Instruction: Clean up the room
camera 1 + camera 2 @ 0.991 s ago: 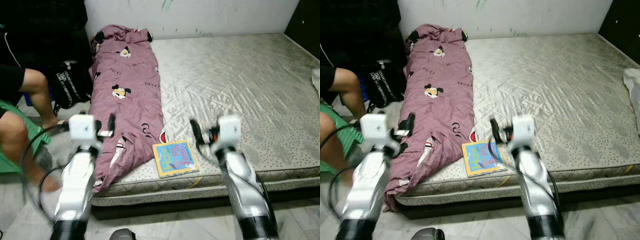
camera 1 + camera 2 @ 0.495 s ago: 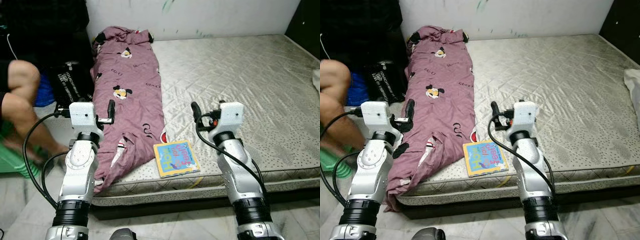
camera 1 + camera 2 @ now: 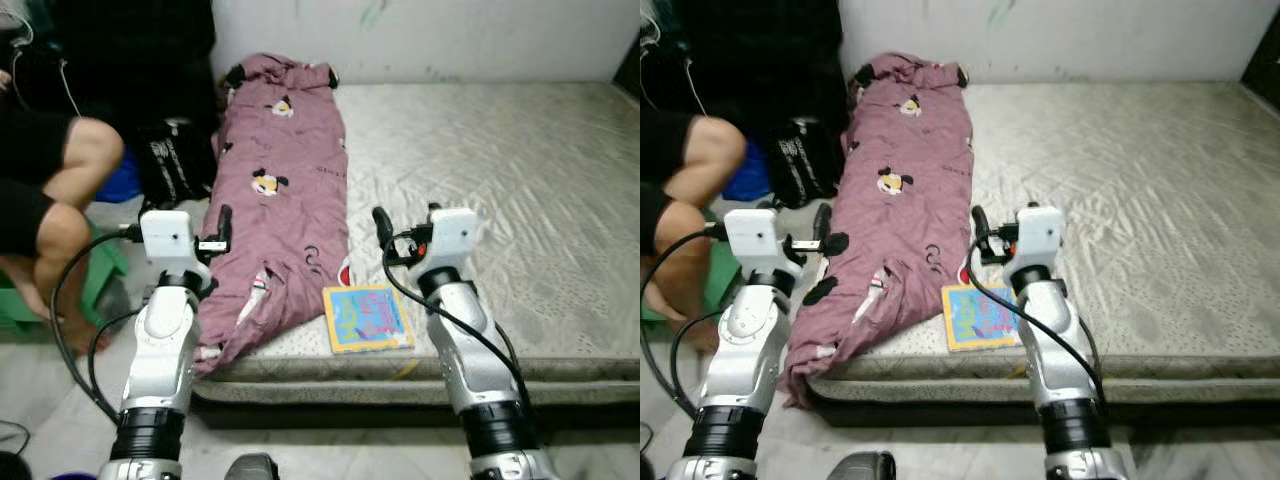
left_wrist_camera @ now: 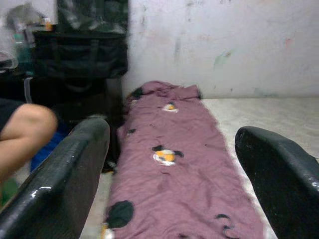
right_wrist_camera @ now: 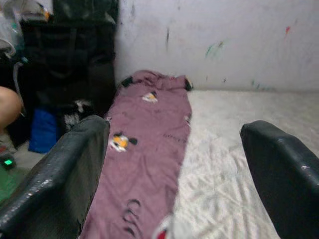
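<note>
1. A bare grey quilted mattress lies low on the floor against a white wall.
2. A long purple blanket with cartoon prints is stretched along the mattress's left side, its lower end spilling over the front edge.
3. A colourful children's book lies flat near the front edge of the mattress, just beside the blanket's lower end.
4. The left tool is held up over the blanket's left edge; in the left wrist view its fingers stand wide apart, gripping nothing.
5. The right tool hovers above the mattress, just beyond the book; its fingers are likewise spread apart and empty.
6. A person's bare legs show at the far left, by a green stool.
7. A black bag stands between the person and the mattress.
</note>
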Controlling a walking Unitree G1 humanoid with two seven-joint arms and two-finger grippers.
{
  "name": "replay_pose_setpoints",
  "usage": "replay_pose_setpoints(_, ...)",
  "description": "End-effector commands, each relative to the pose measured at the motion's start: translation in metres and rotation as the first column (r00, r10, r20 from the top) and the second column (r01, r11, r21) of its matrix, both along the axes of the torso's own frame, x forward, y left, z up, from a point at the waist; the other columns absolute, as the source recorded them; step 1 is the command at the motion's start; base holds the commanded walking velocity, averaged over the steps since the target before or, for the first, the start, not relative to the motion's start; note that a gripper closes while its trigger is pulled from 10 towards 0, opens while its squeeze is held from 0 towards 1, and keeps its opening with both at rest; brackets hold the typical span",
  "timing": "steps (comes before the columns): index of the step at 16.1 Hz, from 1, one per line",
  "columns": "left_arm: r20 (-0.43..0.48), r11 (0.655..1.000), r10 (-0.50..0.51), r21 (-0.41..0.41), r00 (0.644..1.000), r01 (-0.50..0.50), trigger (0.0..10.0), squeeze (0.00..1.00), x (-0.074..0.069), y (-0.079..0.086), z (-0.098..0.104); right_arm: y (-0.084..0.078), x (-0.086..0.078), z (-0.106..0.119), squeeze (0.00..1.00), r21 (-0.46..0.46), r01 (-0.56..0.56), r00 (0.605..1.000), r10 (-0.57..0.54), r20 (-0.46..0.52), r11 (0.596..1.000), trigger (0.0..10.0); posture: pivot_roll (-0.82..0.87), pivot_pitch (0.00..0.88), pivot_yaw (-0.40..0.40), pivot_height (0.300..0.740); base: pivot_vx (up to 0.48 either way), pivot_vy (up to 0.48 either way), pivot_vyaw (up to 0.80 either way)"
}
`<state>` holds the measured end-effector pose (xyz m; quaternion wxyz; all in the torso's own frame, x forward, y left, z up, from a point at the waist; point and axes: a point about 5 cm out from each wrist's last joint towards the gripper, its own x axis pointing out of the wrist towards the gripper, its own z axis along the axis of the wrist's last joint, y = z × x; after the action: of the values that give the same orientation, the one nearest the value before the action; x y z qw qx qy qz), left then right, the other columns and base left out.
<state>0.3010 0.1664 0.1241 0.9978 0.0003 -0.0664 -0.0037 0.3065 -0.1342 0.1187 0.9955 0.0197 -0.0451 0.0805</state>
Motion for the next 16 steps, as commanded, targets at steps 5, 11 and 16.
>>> replay_pose_setpoints(5,-0.026,1.0,0.004,0.027,1.0,-0.003,10.0,0.0,-0.004,0.003,-0.006,0.001,0.003,-0.002,0.0,0.018,0.03,1.0,-0.03,-0.006,0.999,10.0,0.02,0.0,0.035,0.74,0.0,0.0,0.0)
replay_pose_setpoints(11,-0.056,1.0,-0.016,0.02,0.998,0.017,10.0,0.0,-0.01,0.007,-0.01,-0.003,-0.005,-0.007,0.0,0.017,0.045,0.999,-0.044,-0.023,0.999,10.0,0.01,0.001,0.04,0.74,0.0,0.0,0.0)
replay_pose_setpoints(16,-0.061,0.999,-0.05,0.01,0.997,0.05,10.0,0.0,-0.009,-0.002,-0.01,-0.002,-0.01,-0.01,0.0,0.002,0.034,0.999,-0.034,-0.028,0.999,10.0,-0.01,0.031,0.04,0.74,0.0,0.0,0.0)
